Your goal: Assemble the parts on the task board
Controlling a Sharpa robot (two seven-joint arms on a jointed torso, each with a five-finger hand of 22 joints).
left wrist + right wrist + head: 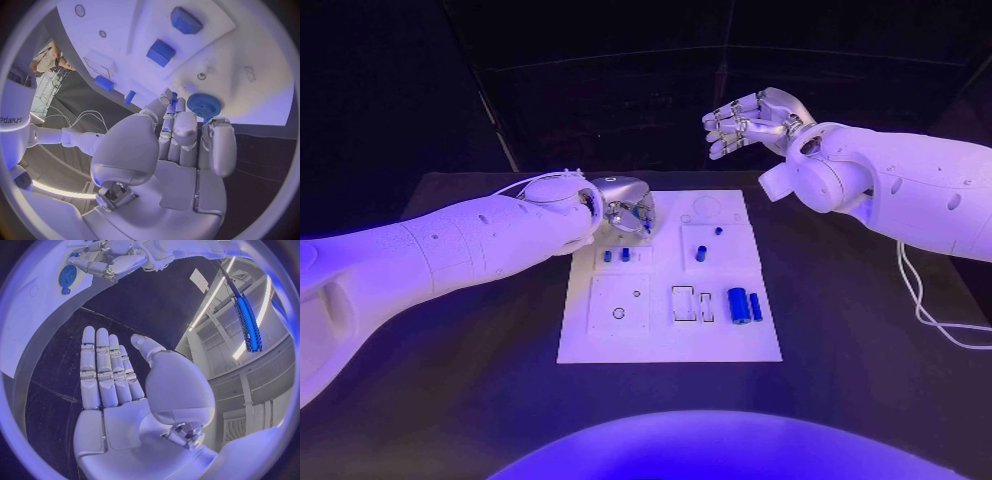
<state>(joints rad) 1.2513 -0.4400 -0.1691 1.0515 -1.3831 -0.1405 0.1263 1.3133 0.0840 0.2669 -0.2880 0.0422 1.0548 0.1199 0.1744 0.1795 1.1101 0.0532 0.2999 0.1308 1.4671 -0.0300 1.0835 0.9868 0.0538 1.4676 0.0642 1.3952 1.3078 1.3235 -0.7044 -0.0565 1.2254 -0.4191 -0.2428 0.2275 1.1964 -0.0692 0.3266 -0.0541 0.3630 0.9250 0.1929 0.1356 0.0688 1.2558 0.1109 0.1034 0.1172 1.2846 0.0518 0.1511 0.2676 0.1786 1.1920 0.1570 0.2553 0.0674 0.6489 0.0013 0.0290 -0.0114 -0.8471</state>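
On the black bench (473, 400), the left hand (625, 205) hovers over the white task board's (661, 345) far-left corner, fingers (175, 125) pinching a small blue part (174, 97) beside a toothed blue gear (204, 105). Blue cylinders (738, 305) lie beside the board's rectangular outlines. The right hand (754, 120) hangs raised beyond the board, glossy fingers close together, holding nothing.

We see the task board (589, 345) mid-table, two parts (746, 305) near its right edge, the left hand (626, 208) over its far-left corner.
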